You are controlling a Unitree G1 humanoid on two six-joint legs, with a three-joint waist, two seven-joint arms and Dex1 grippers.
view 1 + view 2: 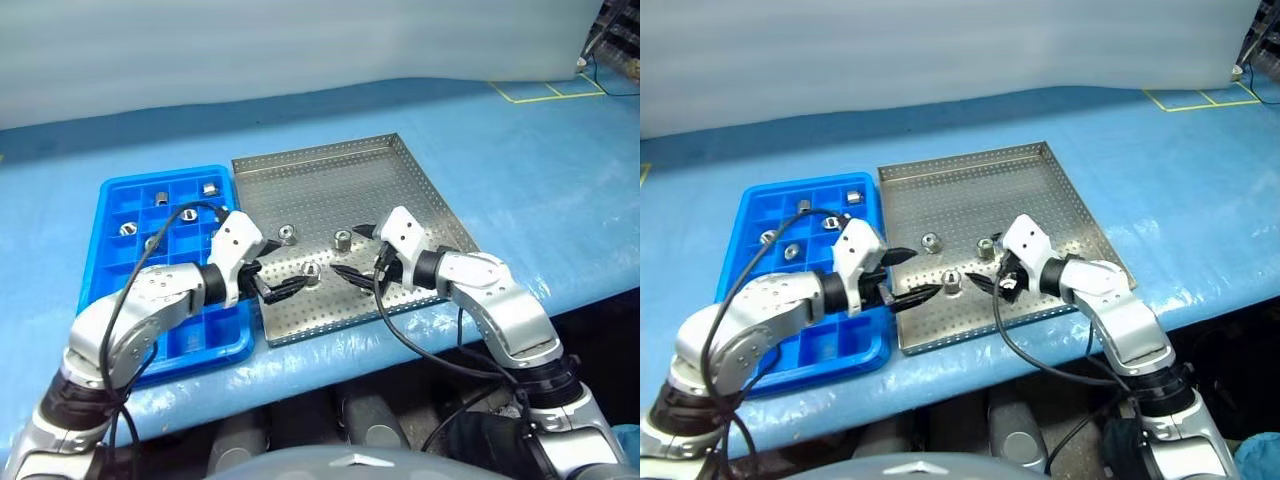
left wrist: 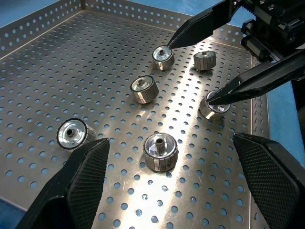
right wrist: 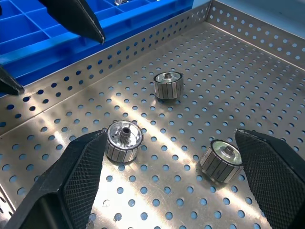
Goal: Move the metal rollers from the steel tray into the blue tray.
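Left end effector (image 1: 272, 283) and right end effector (image 1: 358, 257), both spread wide, angle downward toward one metal roller (image 1: 312, 275) between them on the steel tray (image 1: 330, 170).

surface: table (image 1: 520, 180) under a blue cover | on it: steel tray (image 1: 400, 170) at centre; blue tray (image 1: 110, 200) touching its 9 o'clock side | yellow tape marks (image 1: 545, 92) at 2 o'clock

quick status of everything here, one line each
left gripper: open, empty, over the steel tray
right gripper: open, empty, over the steel tray
steel tray: flat on the table, rollers still on it
blue tray: beside the steel tray, some rollers already in compartments
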